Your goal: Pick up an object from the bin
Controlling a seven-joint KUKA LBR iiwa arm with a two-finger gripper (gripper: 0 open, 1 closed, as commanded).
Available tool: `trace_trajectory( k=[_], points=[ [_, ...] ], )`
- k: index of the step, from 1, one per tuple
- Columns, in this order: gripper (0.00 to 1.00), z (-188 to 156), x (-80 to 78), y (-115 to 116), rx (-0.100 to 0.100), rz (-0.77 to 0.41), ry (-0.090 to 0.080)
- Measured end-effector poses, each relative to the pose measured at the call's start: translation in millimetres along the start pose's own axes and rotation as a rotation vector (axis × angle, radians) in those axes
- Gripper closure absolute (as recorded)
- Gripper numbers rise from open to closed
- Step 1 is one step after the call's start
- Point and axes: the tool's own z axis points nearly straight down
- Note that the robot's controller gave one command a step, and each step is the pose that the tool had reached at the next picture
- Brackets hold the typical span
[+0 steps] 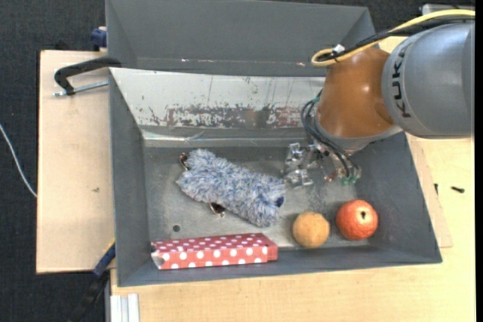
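We start with the grey bin [226, 34]. On its floor the biggest loose thing is a shaggy blue-and-white cloth [230, 188] at the middle. Its long axis runs on a slant, from the far left down toward the near right. We judge it light, soft and floppy, so it would sag from any pinch. A bite into the thick pile near its right end looks safest.

Next in size is the red box with white dots [215, 250]. It lies flat against the near wall, with its length along that wall. It seems stiff and light, but the wall crowds one long side.

The red apple [356, 220] sits in the near right corner with its stem dimple up. The smaller orange fruit [310, 229] lies just beside it to the left. Both are round, firm and smooth, liable to roll or slip, and have no long axis.

The gripper [300, 170] hangs just beside the cloth's right end, farther back than the orange fruit. We cannot tell whether it is spread or closed, and we see nothing held in it.
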Motion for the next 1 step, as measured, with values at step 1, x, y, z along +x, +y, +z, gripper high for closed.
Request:
trace_trajectory(
  k=[1],
  points=[
    [0.0,2.5,1.5,0.5,-0.001,0.0,0.003]
  ],
)
